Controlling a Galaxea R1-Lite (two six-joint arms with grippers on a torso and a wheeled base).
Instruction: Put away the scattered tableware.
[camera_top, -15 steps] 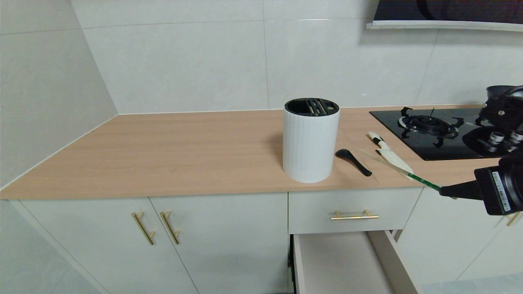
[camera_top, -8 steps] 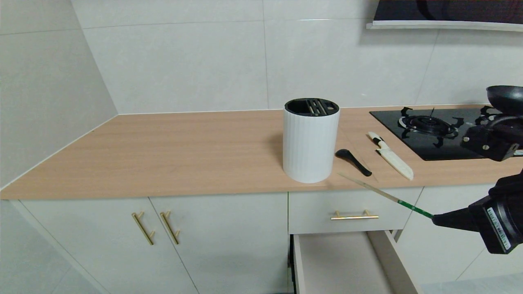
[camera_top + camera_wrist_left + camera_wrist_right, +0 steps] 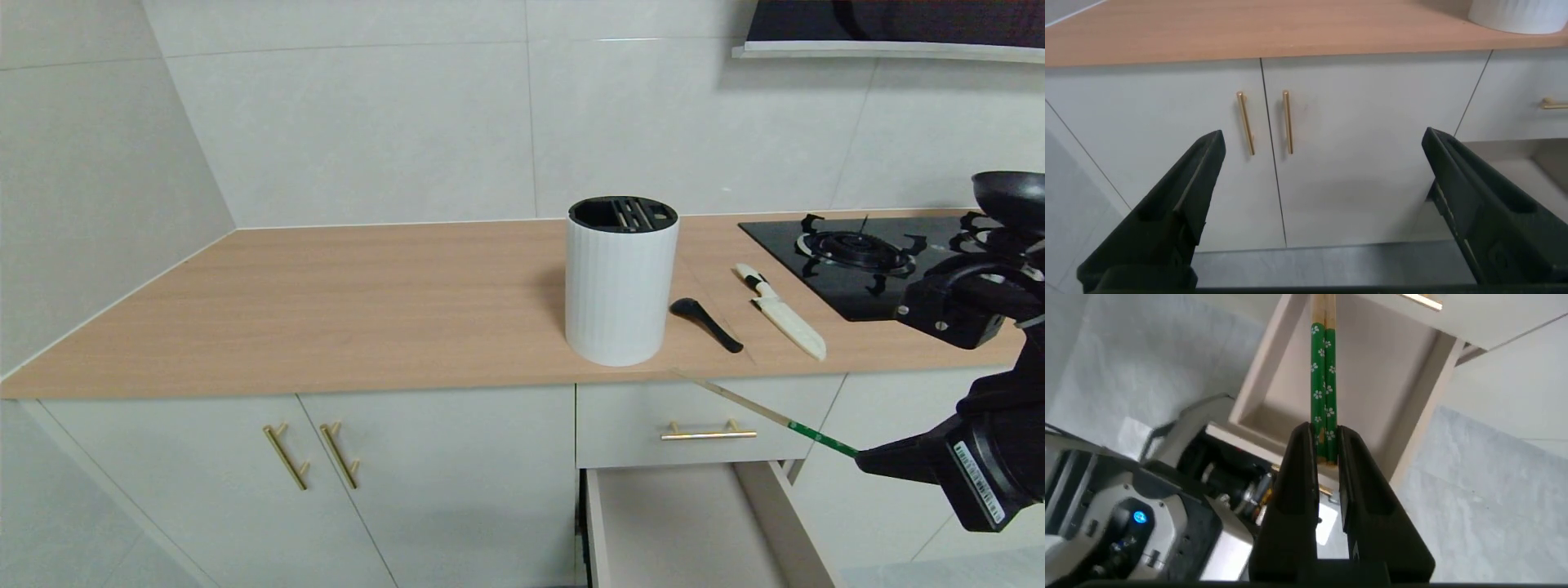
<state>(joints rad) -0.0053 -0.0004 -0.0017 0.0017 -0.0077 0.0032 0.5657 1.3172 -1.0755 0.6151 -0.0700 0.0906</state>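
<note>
My right gripper [image 3: 867,457] is shut on a pair of chopsticks [image 3: 759,412] with green patterned ends, held in front of the counter and above the open drawer [image 3: 767,506]. In the right wrist view the chopsticks [image 3: 1323,384] run out from between the fingers [image 3: 1300,469] over the drawer [image 3: 1404,416]. On the wooden counter [image 3: 367,302] stand a white ribbed utensil holder [image 3: 621,282], a black spoon [image 3: 706,323] and a white knife [image 3: 780,312]. My left gripper [image 3: 1323,204] hangs open before the cabinet doors [image 3: 1372,147], nothing between its fingers.
A black gas hob [image 3: 865,261] lies at the counter's right end, with a dark pan [image 3: 1008,196] at the edge. A closed drawer with a gold handle [image 3: 709,431] sits above the open one. Two cabinet doors with gold handles [image 3: 306,453] are to the left.
My right gripper has carried the chopsticks down and off the counter's front edge, lowering them toward the open drawer. The spoon, knife and holder have not moved.
</note>
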